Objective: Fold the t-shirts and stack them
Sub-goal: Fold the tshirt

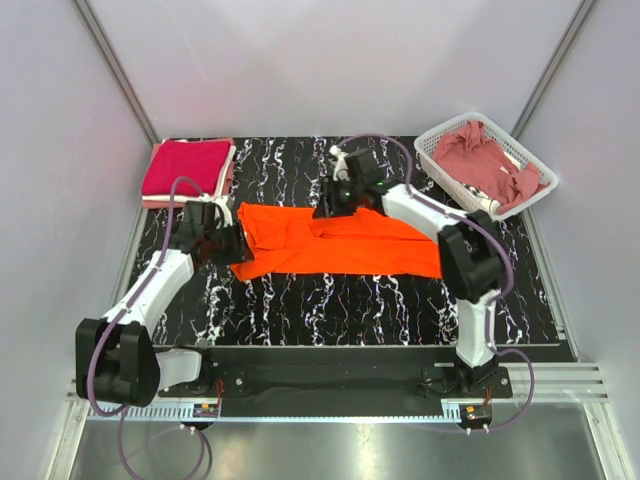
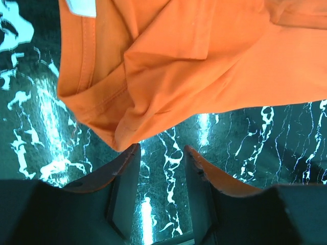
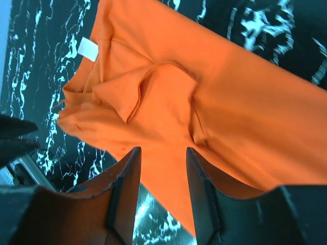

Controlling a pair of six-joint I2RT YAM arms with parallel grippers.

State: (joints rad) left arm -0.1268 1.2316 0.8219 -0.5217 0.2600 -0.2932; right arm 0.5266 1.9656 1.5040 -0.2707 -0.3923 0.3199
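Top external: shirt [image 1: 350,248] lies on the table [image 1: 330,305] — likely soft, light, easily bunched. Jaws apart, the left gripper [image 2: 160,153] sits by its corner; the right gripper [image 3: 162,155], also agape, hovers above — best pinch hems.

The orange t-shirt [image 1: 340,245] is soft matt cloth, creased, with stitched hems and a small white sewn-in label [image 3: 88,49]. Under it the counter [image 1: 330,300] is black with white marble veining, smooth and glossy enough to mirror the lights. The fingers [image 2: 122,178] look like dark matt plastic. The basket [image 1: 447,172] is white plastic lattice, holding a crumpled dusty rose shirt [image 1: 480,160] of the same matt cloth.
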